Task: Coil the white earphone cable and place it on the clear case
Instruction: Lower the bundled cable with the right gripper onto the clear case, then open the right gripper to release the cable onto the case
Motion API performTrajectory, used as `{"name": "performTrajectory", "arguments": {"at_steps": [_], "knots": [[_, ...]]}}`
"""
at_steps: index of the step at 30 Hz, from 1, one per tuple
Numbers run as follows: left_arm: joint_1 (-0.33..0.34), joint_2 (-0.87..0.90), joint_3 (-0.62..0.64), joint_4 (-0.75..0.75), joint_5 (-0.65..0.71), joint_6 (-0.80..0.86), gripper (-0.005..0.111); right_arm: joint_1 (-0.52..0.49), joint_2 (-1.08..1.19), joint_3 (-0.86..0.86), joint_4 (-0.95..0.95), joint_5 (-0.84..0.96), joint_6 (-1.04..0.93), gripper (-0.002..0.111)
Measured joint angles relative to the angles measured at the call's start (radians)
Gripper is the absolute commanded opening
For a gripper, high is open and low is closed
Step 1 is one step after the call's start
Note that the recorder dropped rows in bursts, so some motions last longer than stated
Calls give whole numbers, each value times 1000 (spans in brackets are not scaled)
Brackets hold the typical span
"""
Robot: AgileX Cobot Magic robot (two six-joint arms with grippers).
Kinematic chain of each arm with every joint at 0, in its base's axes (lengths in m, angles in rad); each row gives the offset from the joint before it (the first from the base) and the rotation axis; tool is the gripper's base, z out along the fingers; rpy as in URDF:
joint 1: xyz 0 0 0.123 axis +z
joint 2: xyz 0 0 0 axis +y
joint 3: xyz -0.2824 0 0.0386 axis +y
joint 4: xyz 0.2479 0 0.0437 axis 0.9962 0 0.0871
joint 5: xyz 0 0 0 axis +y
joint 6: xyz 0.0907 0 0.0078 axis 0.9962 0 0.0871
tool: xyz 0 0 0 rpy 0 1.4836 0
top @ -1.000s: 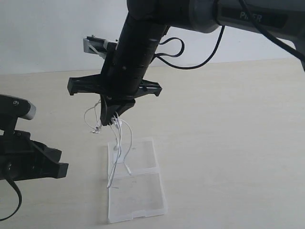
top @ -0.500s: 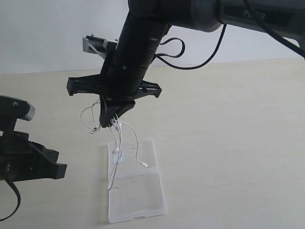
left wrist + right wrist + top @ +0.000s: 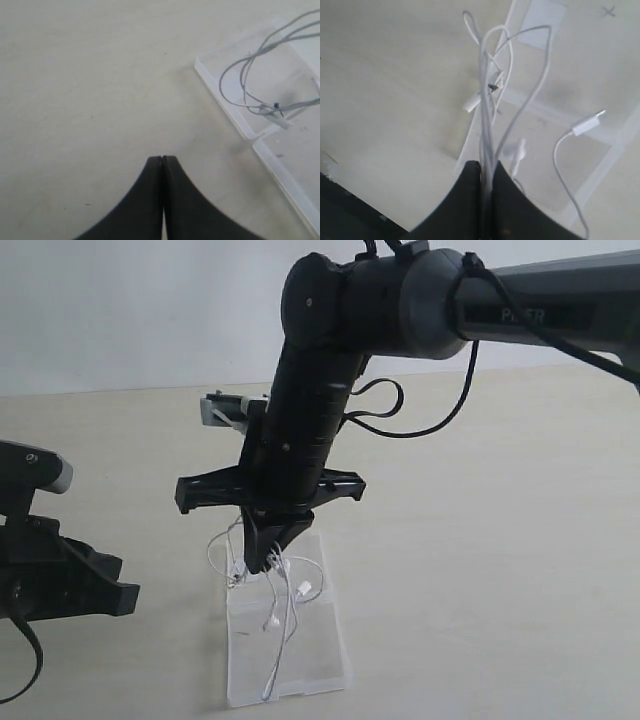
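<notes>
Right wrist view shows the black right tool [image 3: 485, 167] closed narrow on a bundle of several strands of the thin white earphone cable [image 3: 483, 125]. The loose loops and small end pieces hang down from it over the flat clear plastic case [image 3: 315, 655]. The case lies open in the near part of the pale beige counter [image 3: 500, 540], well apart from its back edge and somewhat toward its left edge. In the exterior view one long strand reaches down to the nearer half of the case, while a small loop hangs beside the case's left side, over the bare counter. The left tool [image 3: 162, 159] has its jaws pressed together on nothing and stays low near the left edge of the counter. I judge the main risk to be at the release. The coil is not tied, so the loops may spring open and slide off the case, or a strand may cling to the jaws and be lifted again. The light case could also be pushed if the tool comes too low. By count: one cable, one case of two halves, two tools.
</notes>
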Motion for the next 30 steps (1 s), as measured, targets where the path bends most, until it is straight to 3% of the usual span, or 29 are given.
{"name": "performTrajectory", "arguments": {"at_steps": [7,19,21,24,26,30], "knots": [[0,0,0,0,2,0,0,0,0,47,-97,2,49,0],[0,0,0,0,-34,0,0,0,125,48,-54,-81,119,1],[0,0,0,0,-34,0,0,0,126,48,-52,-106,122,8],[0,0,0,0,-32,0,0,0,126,48,-50,-111,122,34],[0,0,0,0,-32,0,0,0,126,43,-48,-78,124,45],[0,0,0,0,-32,0,0,0,129,-7,-48,-18,126,53]]}}
